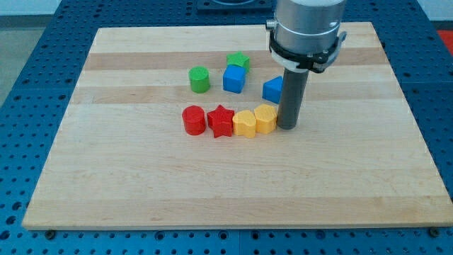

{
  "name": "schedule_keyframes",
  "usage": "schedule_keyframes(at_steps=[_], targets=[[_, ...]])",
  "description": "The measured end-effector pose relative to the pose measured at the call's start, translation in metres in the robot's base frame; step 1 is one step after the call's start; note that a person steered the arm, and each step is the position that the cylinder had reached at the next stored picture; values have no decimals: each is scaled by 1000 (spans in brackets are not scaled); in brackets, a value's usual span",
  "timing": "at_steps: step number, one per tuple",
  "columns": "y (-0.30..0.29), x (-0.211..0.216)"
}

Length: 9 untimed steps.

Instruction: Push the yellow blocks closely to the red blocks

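A red cylinder point(192, 120) and a red star point(221, 121) sit side by side near the board's middle. A yellow block point(244, 123) touches the red star's right side. A second yellow block point(265, 118) touches the first one's right side. The four form a row. My tip point(287, 126) stands on the board right next to the second yellow block, at its right side.
A green cylinder point(199, 79), a green star point(238, 61) and a blue cube point(234, 79) lie above the row. A blue block point(273, 89) is partly hidden behind the rod. The wooden board point(127, 177) lies on a blue perforated table.
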State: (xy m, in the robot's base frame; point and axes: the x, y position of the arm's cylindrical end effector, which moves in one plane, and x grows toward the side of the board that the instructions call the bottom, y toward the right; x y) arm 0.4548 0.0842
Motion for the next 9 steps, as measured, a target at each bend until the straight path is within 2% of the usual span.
schedule_keyframes(at_steps=[2, 9], targets=[[4, -26], [-10, -17]])
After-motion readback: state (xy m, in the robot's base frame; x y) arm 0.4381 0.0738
